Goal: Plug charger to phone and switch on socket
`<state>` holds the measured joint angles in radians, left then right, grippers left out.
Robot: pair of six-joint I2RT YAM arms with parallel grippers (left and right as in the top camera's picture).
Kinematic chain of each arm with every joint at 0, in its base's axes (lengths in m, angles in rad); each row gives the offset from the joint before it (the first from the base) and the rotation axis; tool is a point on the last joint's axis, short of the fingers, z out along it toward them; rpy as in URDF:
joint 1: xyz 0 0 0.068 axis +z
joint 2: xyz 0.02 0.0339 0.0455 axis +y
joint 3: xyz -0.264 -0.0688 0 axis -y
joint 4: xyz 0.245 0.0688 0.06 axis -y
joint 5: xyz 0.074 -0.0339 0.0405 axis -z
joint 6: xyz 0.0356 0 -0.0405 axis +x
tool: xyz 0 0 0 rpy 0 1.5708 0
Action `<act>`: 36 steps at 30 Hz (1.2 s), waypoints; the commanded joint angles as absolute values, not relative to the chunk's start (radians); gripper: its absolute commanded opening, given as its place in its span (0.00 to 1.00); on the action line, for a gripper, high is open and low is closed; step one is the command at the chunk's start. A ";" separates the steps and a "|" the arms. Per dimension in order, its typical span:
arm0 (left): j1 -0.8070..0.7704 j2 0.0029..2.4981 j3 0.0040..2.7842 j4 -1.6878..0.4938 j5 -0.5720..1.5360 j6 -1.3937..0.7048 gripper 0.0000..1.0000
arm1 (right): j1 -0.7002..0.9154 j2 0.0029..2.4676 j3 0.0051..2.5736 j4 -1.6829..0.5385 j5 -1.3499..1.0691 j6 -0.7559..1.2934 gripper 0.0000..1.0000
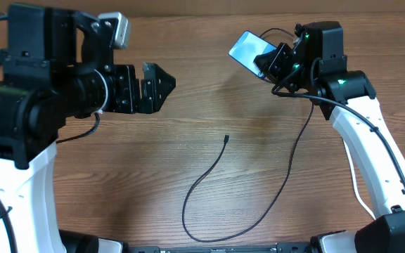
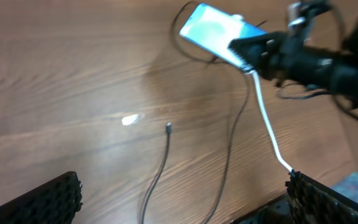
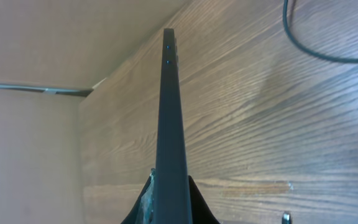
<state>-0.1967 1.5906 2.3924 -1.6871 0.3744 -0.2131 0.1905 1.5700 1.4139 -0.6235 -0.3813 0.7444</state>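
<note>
Over on the left, the left gripper (image 1: 159, 86) hangs above the wooden worktop (image 1: 202, 42), pointing toward the middle. Its jaws stand wide apart with nothing between them. From the left wrist camera the two black ribbed fingers (image 2: 48, 199) sit at the bottom corners of the view, with only wood and cable showing in the gap.

Toward the centre, the charger (image 1: 209, 169) lies loose on the worktop. Its small connector tip (image 1: 226, 138) rests near the middle of the wood, apart from both arms and touching nothing else. From the tip the thin black cable runs down toward the near edge, bends round in a loop, then climbs back up to the right, toward the right arm. Where that far end finishes I cannot tell, as it is lost at the arm. The left wrist camera shows the same tip (image 2: 168, 127) lying flat, with two runs of cable side by side below it.

To the right, the phone (image 1: 248, 48) is up off the worktop, held tilted, its light blue screen lit and visible from above. The right gripper (image 1: 269, 65) has its jaws closed on the phone's right end. From the right wrist camera the phone (image 3: 169, 124) shows edge-on as a thin dark strip rising from between the jaws. The wood lies beyond it, and a curve of the charger's cable (image 3: 309, 51) crosses the top right corner. The phone and the connector tip are well apart.
</note>
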 commanded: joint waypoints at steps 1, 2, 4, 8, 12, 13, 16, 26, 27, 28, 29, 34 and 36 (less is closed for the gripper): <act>-0.203 1.545 2.262 -1.689 0.237 -0.282 1.00 | 0.189 1.528 1.460 -0.624 -0.439 0.751 0.04; -0.203 1.524 2.218 -1.690 0.222 -0.301 1.00 | 0.189 1.528 1.460 -0.629 -0.443 0.751 0.04; -0.203 1.470 2.111 -1.689 0.209 -0.336 0.99 | 0.189 1.528 1.460 -0.638 -0.451 0.739 0.04; -0.203 1.354 1.907 -1.618 0.210 -0.382 0.99 | 0.189 1.528 1.460 -0.634 -0.474 0.726 0.03; -0.203 1.273 1.739 -1.411 0.214 -0.471 0.99 | 0.190 1.528 1.460 -0.607 -0.526 0.733 0.04; -0.202 1.266 1.703 -1.351 0.213 -0.505 1.00 | 0.190 1.528 1.460 -0.604 -0.534 0.733 0.04; -0.202 1.287 1.602 -1.156 0.289 -0.624 1.00 | 0.190 1.530 1.460 -0.604 -0.538 0.733 0.04; -0.225 1.592 1.460 -0.418 0.888 -0.949 1.00 | 0.190 1.532 1.459 -0.553 -0.572 0.941 0.03; -0.231 1.625 1.460 -0.351 0.925 -0.978 1.00 | 0.190 1.532 1.459 -0.546 -0.570 0.967 0.04; -0.234 1.648 1.460 -0.299 0.950 -1.009 1.00 | 0.190 1.532 1.459 -0.542 -0.570 0.985 0.04; -0.237 1.668 1.460 -0.255 0.967 -1.044 1.00 | 0.190 1.532 1.459 -0.534 -0.570 1.012 0.03; -0.244 1.734 1.460 -0.060 0.970 -1.215 1.00 | 0.191 1.532 1.459 -0.477 -0.570 1.140 0.04; -0.245 1.734 1.460 0.010 0.969 -1.242 1.00 | 0.191 1.532 1.459 -0.445 -0.566 1.184 0.04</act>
<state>-0.2409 1.7317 1.4578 -0.0532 0.9157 -1.1244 0.1905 1.5696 1.4197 -0.4881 -0.5514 1.0752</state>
